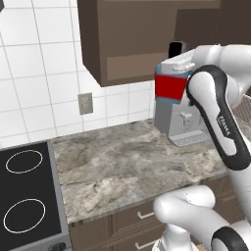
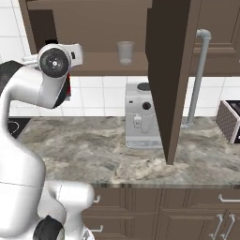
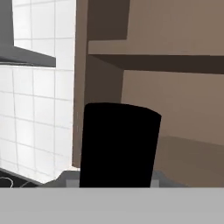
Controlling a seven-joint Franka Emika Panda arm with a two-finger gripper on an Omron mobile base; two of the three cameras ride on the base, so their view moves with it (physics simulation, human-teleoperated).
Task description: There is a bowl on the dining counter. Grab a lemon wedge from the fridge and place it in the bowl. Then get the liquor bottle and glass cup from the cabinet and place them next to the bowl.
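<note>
Bottle (image 1: pixel 170 89): it hangs in the air in my pincer (image 1: pixel 172 68), in front of the cabinet's left end and to the left of the coffee machine (image 1: pixel 184 122). Its black cap sits right up against my hand camera.
Pincer: narrowed about halfway onto the upper part of the bottle. My fingertips are hidden behind it, so I judge the hold from the bottle touching neither shelf nor surface.
Grip risk: I hold it high, with the heavier red body hanging below. A fast swing could make it pivot or slide out.
Coffee machine: it stands off to the right of the bottle. If I lower straight down, the base of the bottle would clear its top.
Surface (image 1: pixel 122 162): hard stone, so a dropped bottle could roll or break.
Cabinet door (image 2: pixel 171 79): it stands open, edge toward me. A wide turn to that side could clip my arm or the bottle.
Glass cup (image 2: pixel 125 51): it stands upright on the shelf, apart from my hand. A careless pull-back along the shelf could knock it over.
</note>
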